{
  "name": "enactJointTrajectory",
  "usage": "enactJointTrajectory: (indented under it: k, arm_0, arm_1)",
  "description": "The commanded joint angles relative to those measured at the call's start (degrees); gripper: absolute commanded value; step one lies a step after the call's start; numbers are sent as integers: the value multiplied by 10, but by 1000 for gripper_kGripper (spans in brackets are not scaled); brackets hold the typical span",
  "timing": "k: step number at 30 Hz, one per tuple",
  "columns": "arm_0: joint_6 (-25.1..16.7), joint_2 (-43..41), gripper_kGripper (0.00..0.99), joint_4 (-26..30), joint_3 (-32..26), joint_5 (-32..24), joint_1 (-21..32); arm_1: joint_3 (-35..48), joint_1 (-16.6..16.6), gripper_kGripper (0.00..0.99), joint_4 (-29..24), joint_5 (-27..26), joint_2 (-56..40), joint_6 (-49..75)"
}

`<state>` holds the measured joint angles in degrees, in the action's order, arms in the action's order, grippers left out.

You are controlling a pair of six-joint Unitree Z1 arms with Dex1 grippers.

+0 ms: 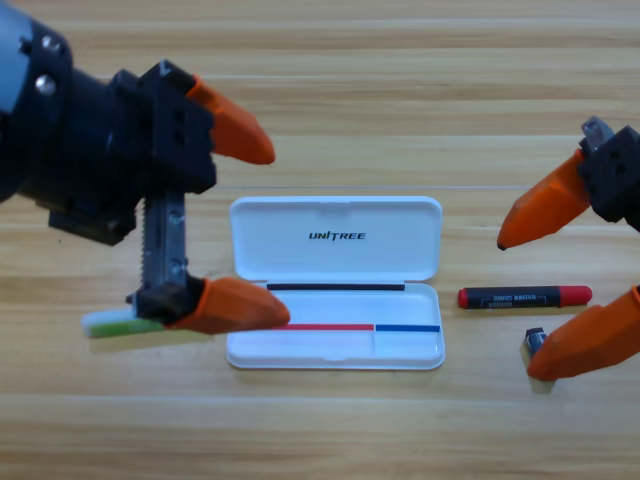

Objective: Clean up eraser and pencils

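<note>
1 pencil [525, 297] on the wooden table [400, 90], just right of the white case [336, 283], long axis running left to right, nearly level, parallel to the case's long edges. Red at both ends, black in the middle with pale print too small to read. Not touching the case.

White case lying open, long side left to right, lid flat on the table behind the tray, "UNITREE" printed in dark letters at the lid's centre. Tray at the front, holding no pencil or eraser.

Pale green and white pen [118, 322] left of the case, long axis left to right, its right end hidden under the lower jaw of the left gripper [262, 228]. Left gripper high over the case's left edge, jaws wide apart, upper jaw above the lid's corner, lower jaw tip over the tray's left rim. Holding nothing.

Right gripper [515, 305] coming in from the right edge, jaws wide apart, 1 jaw behind the pencil and 1 in front, pencil between them but ungripped. Small dark object [534, 341] just beside the lower jaw's tip, in front of the pencil; too small to identify.
</note>
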<state>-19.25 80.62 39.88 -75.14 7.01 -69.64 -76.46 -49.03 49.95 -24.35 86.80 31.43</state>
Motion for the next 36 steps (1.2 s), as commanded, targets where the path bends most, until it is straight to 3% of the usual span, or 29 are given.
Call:
enactJointTrajectory:
  k: [1,13,17,22,26,30,36]
  arm_0:
    - [5,7,990,5,15,16,-11]
    - [3,6,990,16,7,22,-10]
    - [-10,17,990,70,-31,66,-2]
    - [-69,72,990,186,-132,77,118]
    - [-156,121,990,229,-150,64,210]
    - [-214,173,989,247,-143,63,268]
    - [-210,235,988,252,-120,48,292]
  arm_1:
    - [11,-16,988,-4,2,21,-6]
    - [18,-15,988,-3,58,21,-57]
    - [27,-15,988,-4,106,2,-112]
    - [25,-8,986,4,219,28,-217]
    - [23,3,986,9,282,45,-268]
    - [18,3,986,18,295,80,-346]
    - [43,13,990,16,279,177,-534]
